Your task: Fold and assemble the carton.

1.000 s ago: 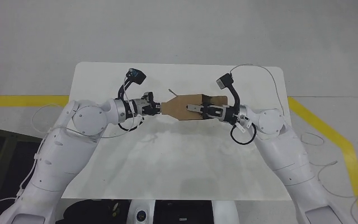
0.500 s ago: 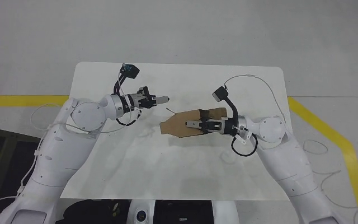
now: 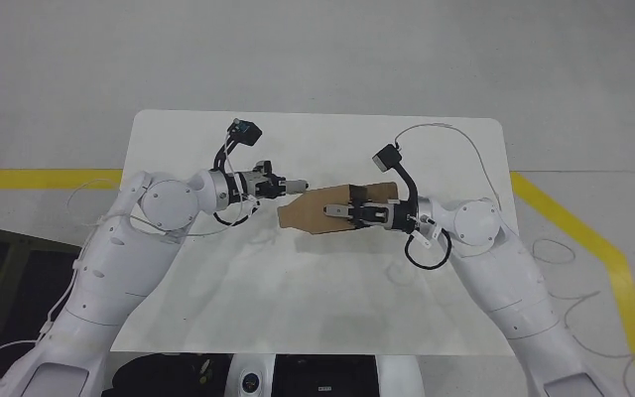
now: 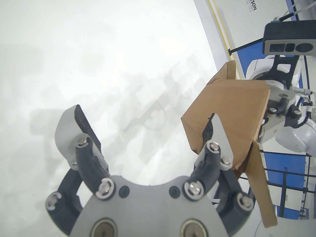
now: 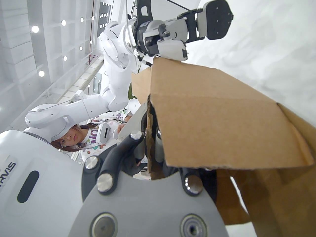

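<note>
My left hand point(image 3: 294, 185) sits left of centre over the white counter point(image 3: 298, 298), spread wide with nothing in its grip. One finger lies just beside the left end of the carton point(image 3: 316, 212), and I cannot tell whether it touches. The brown carton hangs over the middle of the counter, a half-opened sleeve lying lengthways between my two arms, with loose flaps point(image 4: 259, 186) sticking out at the end nearest my left hand. My right hand point(image 3: 342, 211) comes in from the right, pinching one wall of the carton and holding it
</note>
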